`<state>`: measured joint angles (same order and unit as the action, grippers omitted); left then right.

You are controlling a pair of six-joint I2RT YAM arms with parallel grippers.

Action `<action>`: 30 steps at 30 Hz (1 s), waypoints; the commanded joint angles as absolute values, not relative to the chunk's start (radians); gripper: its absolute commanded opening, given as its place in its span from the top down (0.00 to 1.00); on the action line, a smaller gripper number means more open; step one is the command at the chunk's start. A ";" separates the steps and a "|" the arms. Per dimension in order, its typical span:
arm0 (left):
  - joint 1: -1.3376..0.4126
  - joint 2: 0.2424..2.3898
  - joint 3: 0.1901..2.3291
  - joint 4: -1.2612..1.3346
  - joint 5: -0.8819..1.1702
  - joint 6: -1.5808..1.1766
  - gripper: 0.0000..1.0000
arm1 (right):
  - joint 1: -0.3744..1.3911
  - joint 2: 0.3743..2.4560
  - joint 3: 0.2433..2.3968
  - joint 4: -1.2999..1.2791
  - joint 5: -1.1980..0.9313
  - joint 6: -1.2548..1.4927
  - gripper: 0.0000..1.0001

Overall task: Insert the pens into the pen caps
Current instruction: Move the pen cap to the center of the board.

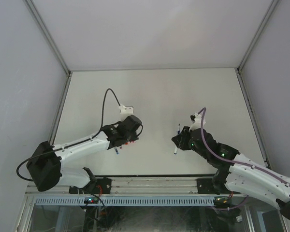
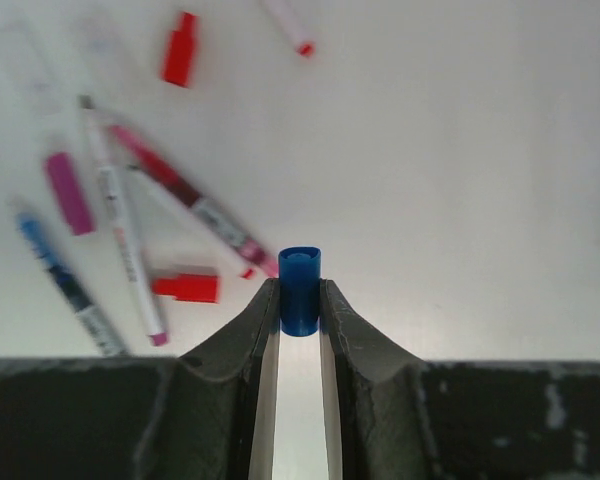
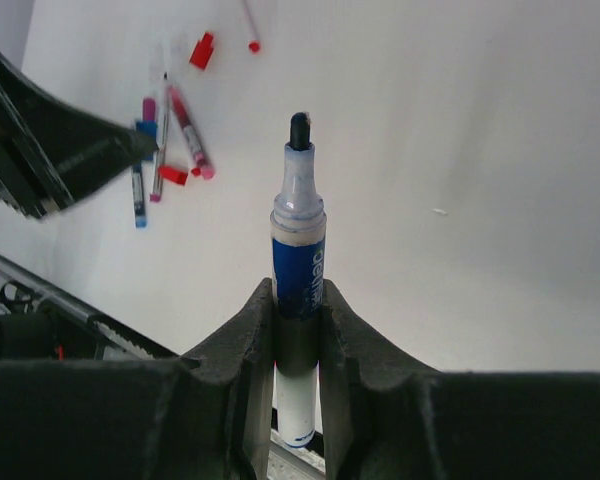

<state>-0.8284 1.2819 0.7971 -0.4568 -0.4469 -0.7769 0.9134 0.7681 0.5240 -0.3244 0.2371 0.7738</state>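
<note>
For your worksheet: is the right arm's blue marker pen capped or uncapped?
Uncapped: the blue-and-white plastic marker pen shows its bare dark tip.

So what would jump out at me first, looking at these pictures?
Each arm is pinching something small. The left end effector grips a blue cap, and the right end effector holds an uncapped blue pen with its tip sticking out past the fingers. Next comes the scatter of loose pens and red caps on the white table beside the left arm.
</note>
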 commanded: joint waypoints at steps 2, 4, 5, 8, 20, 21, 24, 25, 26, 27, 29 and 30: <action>-0.980 1.403 0.915 -0.437 -0.425 -0.739 0.77 | 0.850 0.623 0.529 -0.446 0.343 0.788 1.00; -1.018 1.456 0.945 -0.431 -0.400 -0.731 0.77 | 0.807 0.580 0.529 -0.478 0.328 0.779 1.00; -1.028 1.479 0.955 -0.430 -0.385 -0.728 0.77 | 0.788 0.563 0.529 -0.490 0.315 0.774 1.00; -1.041 1.540 0.983 -0.423 -0.324 -0.713 0.77 | 0.748 0.524 0.527 -0.520 0.286 0.760 1.00; -1.041 1.646 1.010 -0.444 -0.257 -0.701 0.72 | 0.709 0.509 0.508 -0.509 0.217 0.744 1.00; -1.041 1.652 1.011 -0.445 -0.253 -0.700 0.72 | 0.709 0.509 0.508 -0.508 0.215 0.743 1.00; -1.041 1.672 1.017 -0.452 -0.250 -0.696 0.70 | 0.709 0.512 0.508 -0.511 0.212 0.739 1.00; -1.041 1.675 1.017 -0.454 -0.250 -0.696 0.69 | 0.709 0.511 0.508 -0.512 0.212 0.738 1.00; -1.041 1.677 1.018 -0.457 -0.254 -0.696 0.69 | 0.709 0.511 0.508 -0.515 0.211 0.738 1.00; -1.041 1.677 1.022 -0.461 -0.258 -0.698 0.67 | 0.709 0.512 0.508 -0.518 0.210 0.736 1.00; -1.041 1.677 1.024 -0.465 -0.265 -0.697 0.65 | 0.710 0.510 0.508 -0.521 0.212 0.736 1.00; -1.041 1.679 1.027 -0.469 -0.271 -0.695 0.64 | 0.710 0.509 0.508 -0.522 0.213 0.736 1.00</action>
